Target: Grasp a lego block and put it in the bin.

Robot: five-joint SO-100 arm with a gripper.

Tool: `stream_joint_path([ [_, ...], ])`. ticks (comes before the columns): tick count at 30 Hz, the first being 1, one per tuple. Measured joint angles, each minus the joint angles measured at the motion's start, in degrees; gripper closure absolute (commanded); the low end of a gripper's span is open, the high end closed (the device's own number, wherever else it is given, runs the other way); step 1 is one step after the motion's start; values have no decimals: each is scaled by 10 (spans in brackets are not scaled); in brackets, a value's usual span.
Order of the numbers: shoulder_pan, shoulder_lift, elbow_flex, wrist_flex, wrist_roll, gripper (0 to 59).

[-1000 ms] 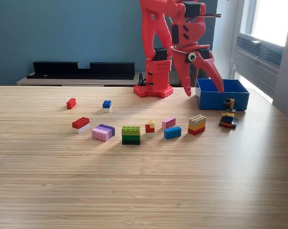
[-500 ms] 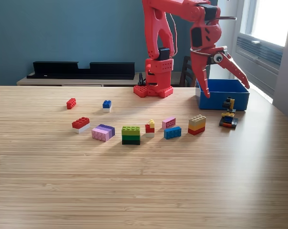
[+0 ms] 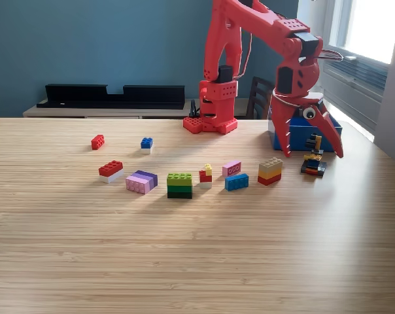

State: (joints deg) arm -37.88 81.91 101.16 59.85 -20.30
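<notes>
Gripper [image 3: 310, 154] spread wide, empty, over the dark block stack [image 3: 313, 167] at 6 o'clock of the bin [image 3: 301, 140] (contents hidden); no grasp yet.

The red plastic gripper [image 3: 310, 154] hangs spread just before the bright blue plastic bin [image 3: 298, 139]; the dark yellow-topped brick cluster [image 3: 313, 163] stands beneath it.

lego pieces or stacks on table [image 3: 184, 261]: 10, first at [image 3: 97, 141] | blue bin [image 3: 281, 140]: 1 | red arm [image 3: 250, 39]: 1 | gripper [image 3: 313, 154]: 1 | black trays [image 3: 112, 95] behind: 2
</notes>
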Motion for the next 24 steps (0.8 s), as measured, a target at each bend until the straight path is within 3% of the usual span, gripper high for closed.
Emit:
stream_joint_path([
  [4, 0, -37, -23, 0, 8, 189],
  [6, 0, -50, -40, 1, 17, 242],
  [10, 0, -66, -62, 1, 30, 519],
  [12, 0, -69, -69, 1, 40, 586],
  [20, 0, -71, -83, 0, 92, 586],
  [24, 0, -71, -106, 29, 122, 586],
])
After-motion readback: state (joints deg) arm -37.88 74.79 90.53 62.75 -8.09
